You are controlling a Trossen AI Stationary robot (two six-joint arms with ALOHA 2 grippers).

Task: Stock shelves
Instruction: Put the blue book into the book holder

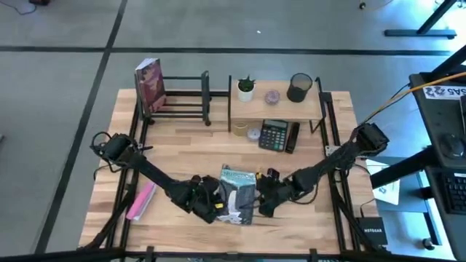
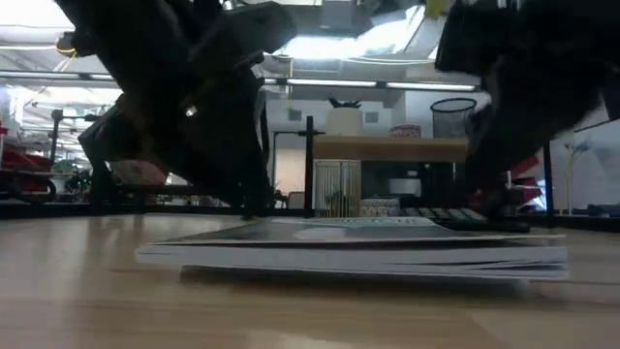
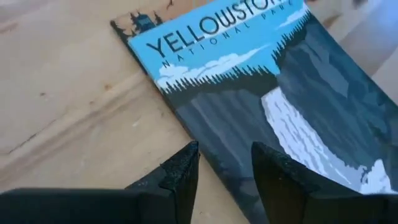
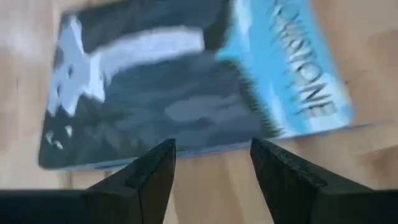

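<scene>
Yellowstone book (image 1: 238, 193) lay flat near the front middle of the butcher-block tabletop (image 1: 182, 145), another book sticking out from under its top left corner. The left gripper (image 3: 224, 171) stood at its left edge, fingers parted; the right gripper (image 4: 211, 163) faced its right edge, fingers likewise apart and holding nothing. Behind, well apart from the book, stood the black rack (image 1: 182, 98) with a red book (image 1: 149, 86) upright in it, and the two-level wood shelf (image 1: 277, 108). A concrete floor surrounded the table.

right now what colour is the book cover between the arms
Bright blue sky over dark grey cliffs and a white waterfall; clearest in the left wrist view.
</scene>
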